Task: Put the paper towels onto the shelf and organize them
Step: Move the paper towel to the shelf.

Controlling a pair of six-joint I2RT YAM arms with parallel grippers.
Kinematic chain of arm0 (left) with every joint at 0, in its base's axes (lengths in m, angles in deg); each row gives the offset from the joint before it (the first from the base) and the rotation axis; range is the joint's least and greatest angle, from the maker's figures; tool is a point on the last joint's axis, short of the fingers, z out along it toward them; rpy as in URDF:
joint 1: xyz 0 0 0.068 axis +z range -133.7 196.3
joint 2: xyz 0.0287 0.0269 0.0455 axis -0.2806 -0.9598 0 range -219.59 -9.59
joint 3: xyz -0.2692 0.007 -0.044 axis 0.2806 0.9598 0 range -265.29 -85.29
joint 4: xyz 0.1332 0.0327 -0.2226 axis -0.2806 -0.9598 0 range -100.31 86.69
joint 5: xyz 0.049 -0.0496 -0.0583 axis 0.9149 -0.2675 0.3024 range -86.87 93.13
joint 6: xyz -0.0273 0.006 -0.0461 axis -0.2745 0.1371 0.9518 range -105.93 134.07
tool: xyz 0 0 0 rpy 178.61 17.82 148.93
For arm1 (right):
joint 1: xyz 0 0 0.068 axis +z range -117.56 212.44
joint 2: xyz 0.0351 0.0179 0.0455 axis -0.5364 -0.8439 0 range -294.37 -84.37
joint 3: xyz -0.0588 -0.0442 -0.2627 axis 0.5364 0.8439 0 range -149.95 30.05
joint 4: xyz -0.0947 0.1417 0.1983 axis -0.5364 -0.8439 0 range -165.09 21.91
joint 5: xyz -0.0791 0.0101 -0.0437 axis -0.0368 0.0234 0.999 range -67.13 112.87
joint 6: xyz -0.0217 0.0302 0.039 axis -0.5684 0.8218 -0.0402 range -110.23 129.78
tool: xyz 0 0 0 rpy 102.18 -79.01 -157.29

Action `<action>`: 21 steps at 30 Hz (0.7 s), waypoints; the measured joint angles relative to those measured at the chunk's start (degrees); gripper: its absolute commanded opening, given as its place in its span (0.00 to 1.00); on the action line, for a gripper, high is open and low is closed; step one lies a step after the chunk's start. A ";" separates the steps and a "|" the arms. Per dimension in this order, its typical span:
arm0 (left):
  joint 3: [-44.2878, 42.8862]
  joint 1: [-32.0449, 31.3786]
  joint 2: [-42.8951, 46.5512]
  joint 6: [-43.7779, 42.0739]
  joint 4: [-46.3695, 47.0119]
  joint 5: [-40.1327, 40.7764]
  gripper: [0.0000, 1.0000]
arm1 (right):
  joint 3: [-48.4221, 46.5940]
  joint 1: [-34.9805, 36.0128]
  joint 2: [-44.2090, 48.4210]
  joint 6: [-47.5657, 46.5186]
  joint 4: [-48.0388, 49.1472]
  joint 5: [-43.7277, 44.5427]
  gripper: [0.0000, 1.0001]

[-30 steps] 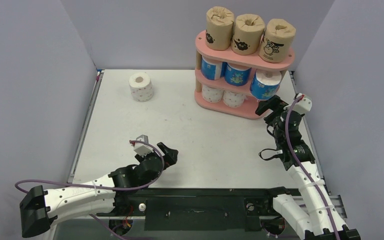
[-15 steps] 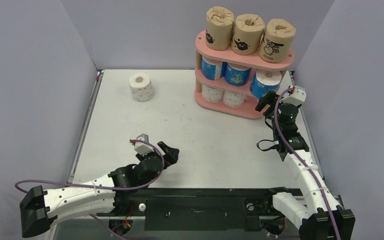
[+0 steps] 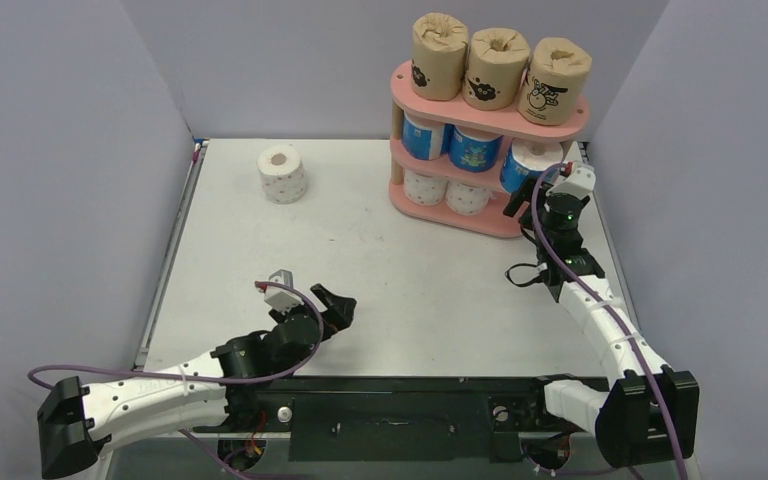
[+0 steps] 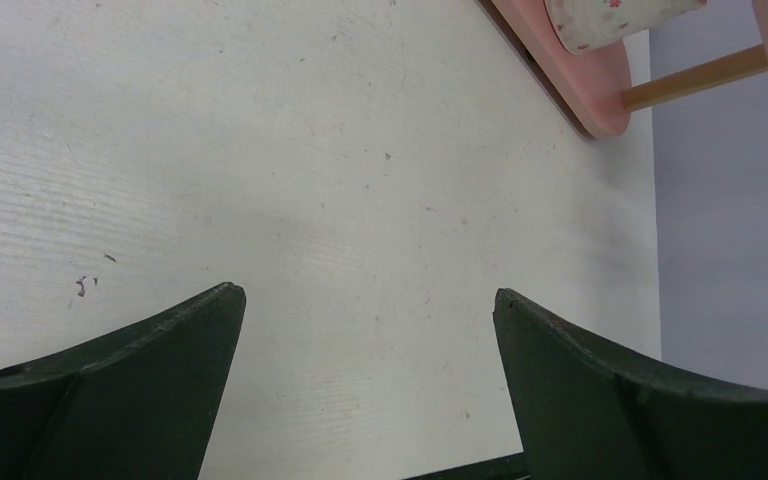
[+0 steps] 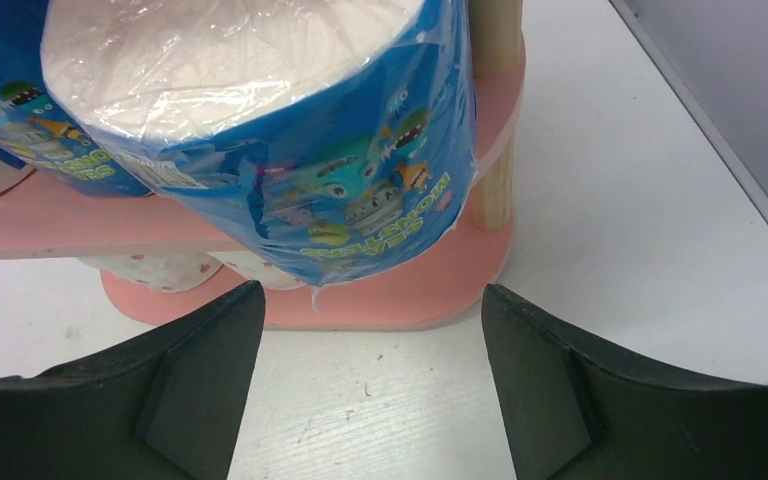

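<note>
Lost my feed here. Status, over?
Left gripper open, empty. Right gripper open, at overhanging blue roll, shelf middle tier. One white roll loose on table. Nothing in the way.

At my one o'clock stands the pink three-tier shelf (image 3: 480, 221): three brown rolls (image 3: 498, 68) upright on top, three blue rolls (image 3: 475, 148) in the middle, two white dotted rolls (image 3: 447, 192) below. A third white roll (image 3: 282, 174) stands alone at eleven o'clock.

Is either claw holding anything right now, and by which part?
Nothing is held. The left gripper is open over the table. The right gripper is open too; the blue roll on the shelf lies ahead of its jaws, not between them.
</note>
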 measured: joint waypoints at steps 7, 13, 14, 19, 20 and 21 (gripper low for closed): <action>0.35 0.00 0.44 0.26 -0.17 0.07 0.95 | -2.38 -0.07 -3.89 -0.28 1.55 0.00 0.70; 0.46 0.00 0.37 0.61 -0.44 0.24 0.95 | -4.13 -0.07 -6.29 -0.37 2.27 -0.02 0.64; 0.46 0.00 0.35 0.63 -0.44 0.33 0.95 | -4.37 -0.07 -6.69 -0.35 2.47 0.00 0.63; 0.46 -0.02 0.15 0.66 -0.48 0.59 0.95 | -5.57 -0.07 -8.55 -0.37 3.17 -0.04 0.62; 0.46 -0.02 0.07 0.68 -0.50 0.61 0.95 | -5.77 -0.04 -8.72 -0.37 3.21 -0.13 0.62; 0.46 -0.02 0.00 0.68 -0.55 0.61 0.95 | -6.01 -0.04 -9.01 -0.35 3.23 -0.17 0.62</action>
